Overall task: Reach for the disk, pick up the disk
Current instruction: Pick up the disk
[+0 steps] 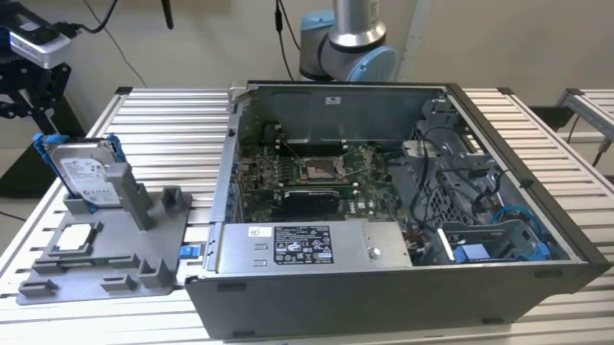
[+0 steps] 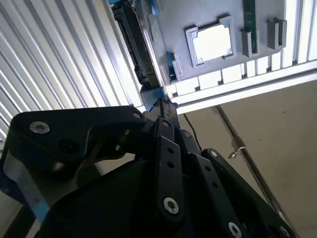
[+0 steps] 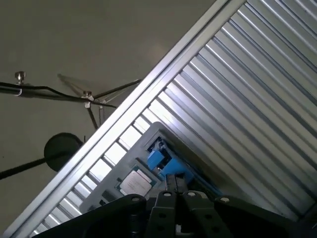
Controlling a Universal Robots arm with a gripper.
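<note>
Exterior view: disk (image 1: 85,171) stands tilted on grey fixture (image 1: 106,279), 9 o'clock of the open computer case (image 1: 384,302). Second wrist view: gripper (image 2: 163,108) pressed together, near the disk.

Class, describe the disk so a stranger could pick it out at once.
Find the open computer case, then the grey fixture plate at the exterior view's left. At its far end the disk stands on edge, blue-framed, unlike the square chip lying flat.

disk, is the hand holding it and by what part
Cannot tell. The hand is at the blue frame of the disk, but no grip can be made out; the disk stands in its grey holder.
</note>
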